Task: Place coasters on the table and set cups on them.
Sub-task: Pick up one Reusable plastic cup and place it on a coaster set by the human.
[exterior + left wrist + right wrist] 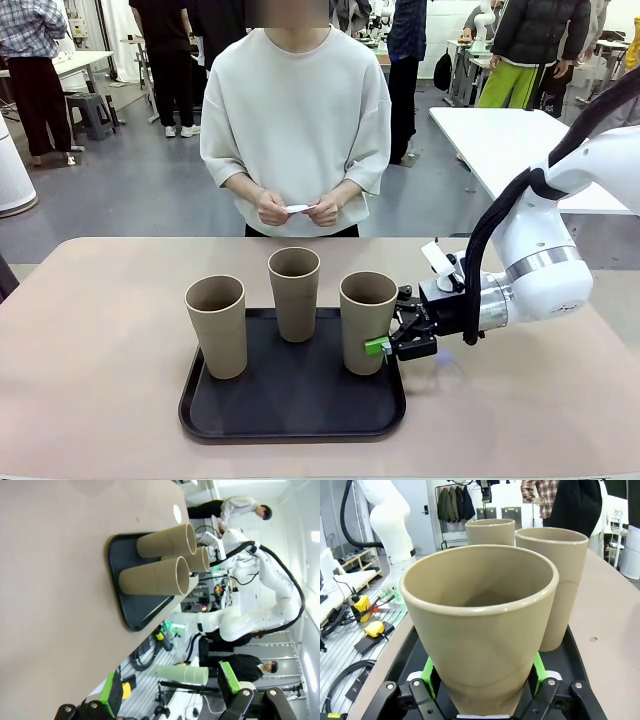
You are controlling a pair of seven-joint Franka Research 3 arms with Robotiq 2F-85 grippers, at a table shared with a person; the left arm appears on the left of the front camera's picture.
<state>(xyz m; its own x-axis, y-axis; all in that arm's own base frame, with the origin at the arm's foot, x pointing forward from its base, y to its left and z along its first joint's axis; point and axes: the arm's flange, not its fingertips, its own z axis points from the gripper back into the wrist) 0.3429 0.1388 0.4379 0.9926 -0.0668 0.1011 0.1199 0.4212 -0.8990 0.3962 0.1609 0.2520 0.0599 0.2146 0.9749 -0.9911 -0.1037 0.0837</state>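
Observation:
Three tan cups stand on a black tray on the beige table: a left cup, a middle cup and a right cup. My right gripper is shut on the lower part of the right cup. In the right wrist view that cup sits between the green fingertips. The person across the table holds a thin white coaster in both hands. My left gripper is open and holds nothing, out past the table's edge, with the cups lying sideways in its view.
A white table stands behind at the right. Bare tabletop lies to the left and front of the tray; a white coaster lies to its right, toward the back. Other people stand in the background. A stack of pale green cups shows beyond the table in the left wrist view.

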